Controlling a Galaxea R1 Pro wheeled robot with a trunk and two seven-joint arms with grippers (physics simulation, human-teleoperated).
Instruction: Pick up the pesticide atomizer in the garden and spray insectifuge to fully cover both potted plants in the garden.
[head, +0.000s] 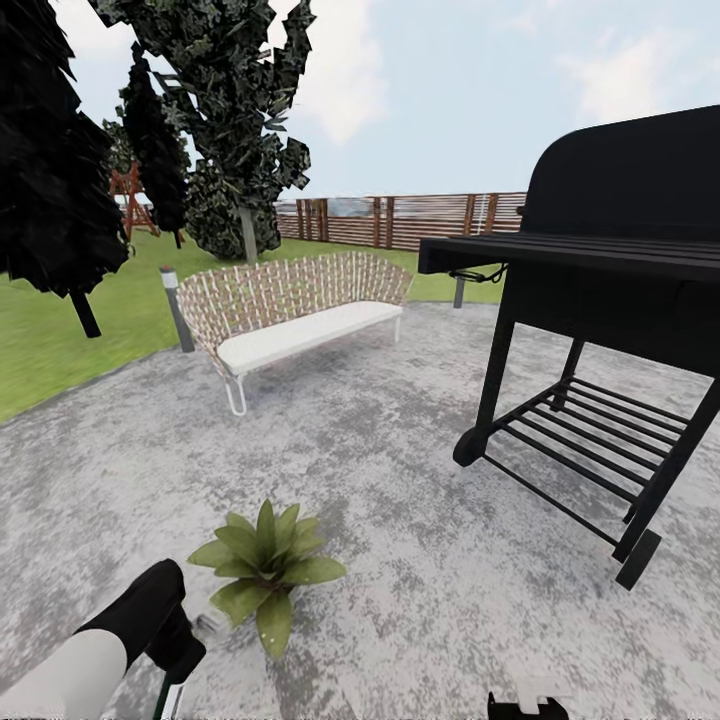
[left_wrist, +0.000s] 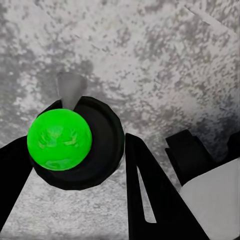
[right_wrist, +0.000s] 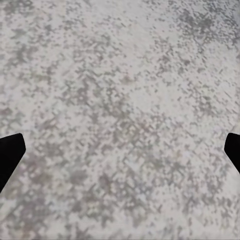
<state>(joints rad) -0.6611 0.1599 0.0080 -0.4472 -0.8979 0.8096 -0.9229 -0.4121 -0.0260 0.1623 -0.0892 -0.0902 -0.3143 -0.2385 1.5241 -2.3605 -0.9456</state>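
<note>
Left gripper (left_wrist: 75, 165): clenched on the pesticide atomizer (left_wrist: 75, 142), dark fingers at both sides of its round black body, green ball facing the camera.
Atomizer place: near left, low over the grey paving (head: 400, 600), just left of the potted plant (head: 268, 560).
Right gripper (right_wrist: 120, 155): released, finger tips wide apart above bare paving.
Potted plant: apart from the left arm (head: 120, 640).
Open room: broad paving ahead; wicker bench (head: 295, 310) ahead, slightly left, black grill (head: 600, 320) right, lawn edge (head: 60, 350) far left.
</note>
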